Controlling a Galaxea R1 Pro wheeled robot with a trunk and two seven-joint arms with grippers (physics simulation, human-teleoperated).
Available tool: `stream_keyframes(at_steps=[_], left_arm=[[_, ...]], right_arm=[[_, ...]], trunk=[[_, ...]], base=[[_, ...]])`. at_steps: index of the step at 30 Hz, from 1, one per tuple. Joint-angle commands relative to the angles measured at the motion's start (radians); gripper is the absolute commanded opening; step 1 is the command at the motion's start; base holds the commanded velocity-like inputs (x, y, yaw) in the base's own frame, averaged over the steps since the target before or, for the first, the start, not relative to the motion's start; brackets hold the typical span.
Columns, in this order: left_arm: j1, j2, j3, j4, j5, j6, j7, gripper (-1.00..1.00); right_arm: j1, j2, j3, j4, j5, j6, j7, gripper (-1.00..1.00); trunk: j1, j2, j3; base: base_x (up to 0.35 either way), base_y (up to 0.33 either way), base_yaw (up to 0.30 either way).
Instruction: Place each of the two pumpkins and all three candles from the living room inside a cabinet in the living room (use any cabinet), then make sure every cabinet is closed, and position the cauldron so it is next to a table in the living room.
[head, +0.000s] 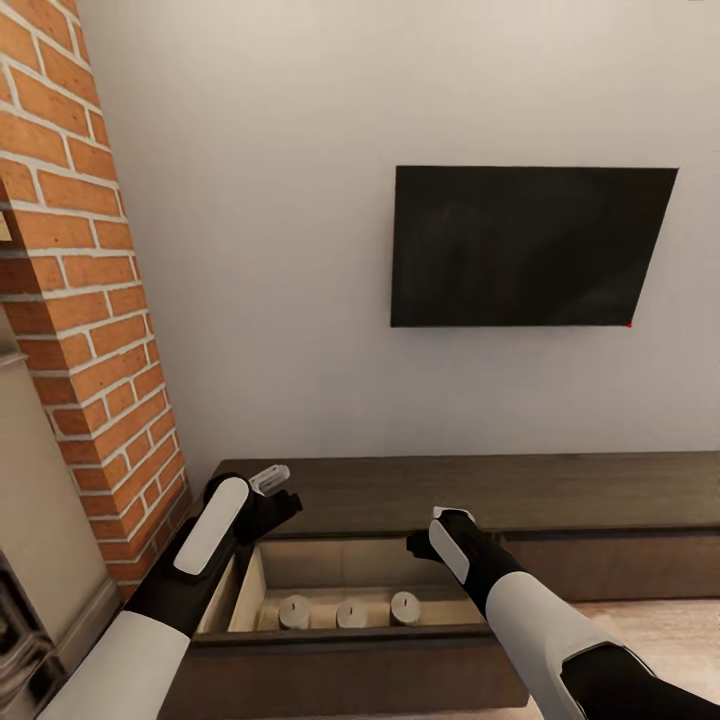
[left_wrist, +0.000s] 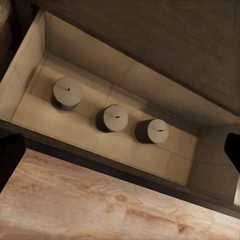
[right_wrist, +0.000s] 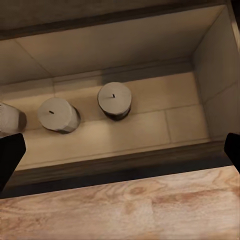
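The cabinet (head: 560, 490) is a long low dark-brown console against the white wall. Its left drawer (head: 245, 590) is pulled out, pale inside. Three candles stand in a row on the drawer floor (head: 294, 611) (head: 351, 613) (head: 405, 606); the wrist views show them from above (left_wrist: 67, 92) (left_wrist: 112, 118) (left_wrist: 152, 131) (right_wrist: 114, 100) (right_wrist: 58, 114). My left gripper (head: 280, 495) (left_wrist: 120, 155) hovers open above the drawer's back left corner. Over the drawer's right end my right gripper (head: 420, 541) (right_wrist: 120, 152) is open and holds nothing. The pumpkins and the cauldron are out of view.
A black television (head: 525, 245) hangs on the wall above the cabinet. A brick column (head: 85, 300) stands close on the left. The open drawer's front (head: 350, 665) juts toward me over the wooden floor (head: 650, 625). The cabinet's right drawer front (head: 620, 565) is shut.
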Motion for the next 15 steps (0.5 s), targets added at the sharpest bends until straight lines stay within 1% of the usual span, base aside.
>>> stream_keyframes(at_steps=[1,15], left_arm=[[-0.001,0.0,0.0,-0.001,0.008,0.002,0.009,1.0],[-0.001,-0.001,0.0,-0.001,0.009,0.002,0.009,1.0]], right_arm=[[-0.001,-0.001,0.008,-0.002,-0.011,0.003,-0.009,1.0],[-0.001,-0.001,0.008,-0.003,-0.012,0.004,-0.008,1.0]], trunk=[[-0.004,0.007,0.002],[-0.058,0.105,0.046]], base=[[-0.002,0.0,0.0],[0.0,0.0,0.0]])
